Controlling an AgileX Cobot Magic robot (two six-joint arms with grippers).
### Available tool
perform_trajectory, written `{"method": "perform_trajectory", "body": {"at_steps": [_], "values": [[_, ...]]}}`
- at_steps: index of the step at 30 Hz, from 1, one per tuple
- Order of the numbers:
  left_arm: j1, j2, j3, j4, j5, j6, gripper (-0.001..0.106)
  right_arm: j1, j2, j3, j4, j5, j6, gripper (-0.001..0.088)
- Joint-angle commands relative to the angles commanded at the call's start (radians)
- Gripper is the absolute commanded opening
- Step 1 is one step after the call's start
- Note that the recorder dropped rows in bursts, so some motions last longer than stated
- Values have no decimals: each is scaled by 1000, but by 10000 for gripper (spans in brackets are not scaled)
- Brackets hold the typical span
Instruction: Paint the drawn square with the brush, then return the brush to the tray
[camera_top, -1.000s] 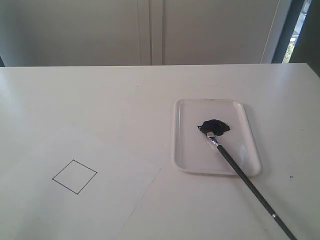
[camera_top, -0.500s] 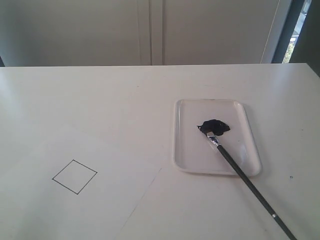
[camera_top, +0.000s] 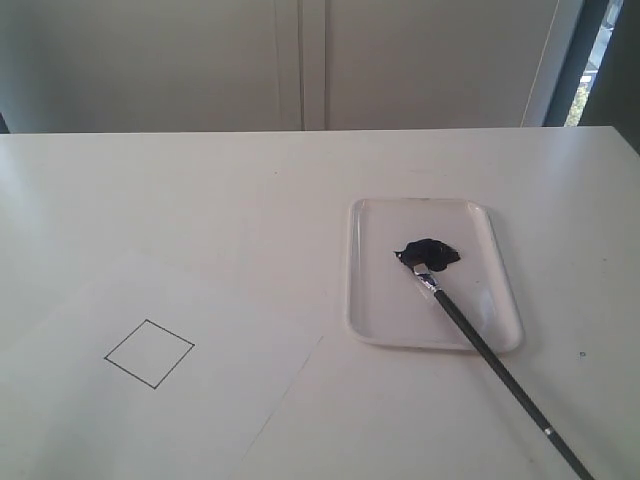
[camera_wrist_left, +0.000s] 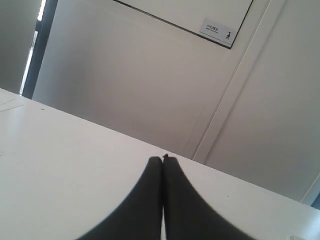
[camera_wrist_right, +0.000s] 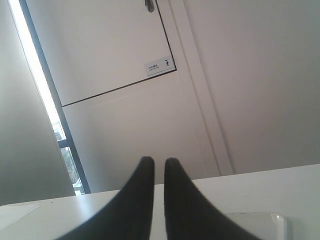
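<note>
Nothing has moved: the brush lies with its bristles in the tray's paint, handle over the rim, apart from both grippers. The left gripper is closed and the right gripper nearly closed, both empty.

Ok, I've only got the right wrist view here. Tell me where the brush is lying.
Observer: The brush lies with its bristles in the paint blob on the tray. Its handle sticks out over the rim nearest the exterior camera, above the table.
Operator: Now give me the state of the drawn square.
Observer: The drawn square is unpainted, just thin black lines on the paper, left of the tray in the exterior view.
Operator: And report the left gripper.
Observer: The left gripper is shut, fingertips together, holding nothing.
</note>
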Motion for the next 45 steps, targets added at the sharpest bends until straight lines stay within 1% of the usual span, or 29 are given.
{"method": "perform_trajectory", "body": {"at_steps": [2,5,6,7,8,9,10,11,12,13,14,16,17,18,19,20,21,23,26,29,30,32,33,36,39,42,45], "values": [[0,0,0,0,-12,-55,0,0,0,0,1,0,3,81],[0,0,0,7,-59,-73,0,0,0,0,1,-7,31,81],[0,0,-2,80,-34,-111,0,0,0,0,1,-7,70,81],[0,0,-30,155,20,-135,0,0,0,0,1,-7,77,81],[0,0,-109,315,153,-203,0,0,0,0,1,0,77,81],[0,0,-147,360,205,-246,0,0,0,-10,-1,0,75,81],[0,0,-216,407,252,-245,0,0,0,-45,-41,0,70,81],[0,1,-253,411,261,-234,0,0,0,-62,-62,0,67,81],[0,34,-318,411,281,-186,0,0,0,-108,-118,2,46,81],[0,70,-376,411,327,-148,0,0,0,-148,-131,14,23,81],[0,104,-415,411,369,-114,0,0,0,-185,-131,50,20,81],[0,187,-505,389,480,21,0,0,8,-284,-131,183,-38,75],[0,233,-546,341,504,120,0,0,39,-343,-131,236,-90,57],[0,276,-574,282,511,200,0,0,73,-387,-131,249,-123,40],[0,324,-612,206,527,321,0,0,113,-436,-131,251,-142,17],[0,362,-639,128,542,422,0,0,164,-474,-131,257,-142,-1],[0,416,-674,47,577,524,0,0,234,-528,-131,293,-145,0],[0,484,-712,-47,639,652,0,0,323,-594,-133,375,-173,0],[0,567,-753,-155,720,787,0,0,468,-693,-140,526,-224,0],[0,632,-760,-248,763,861,0,0,617,-773,-140,718,-221,0],[0,653,-760,-262,784,890,0,0,665,-796,-140,786,-221,0],[0,700,-760,-263,852,922,0,0,739,-821,-140,872,-221,0],[0,718,-760,-263,875,926,0,0,775,-828,-140,894,-221,0],[0,772,-760,-263,926,926,0,0,852,-828,-140,885,-221,0],[0,826,-760,-260,935,951,0,0,921,-828,-162,841,-221,0],[0,882,-760,-229,930,958,0,0,983,-828,-180,831,-221,0],[0,935,-760,-183,884,958,0,0,1040,-828,-209,831,-249,7]]}}
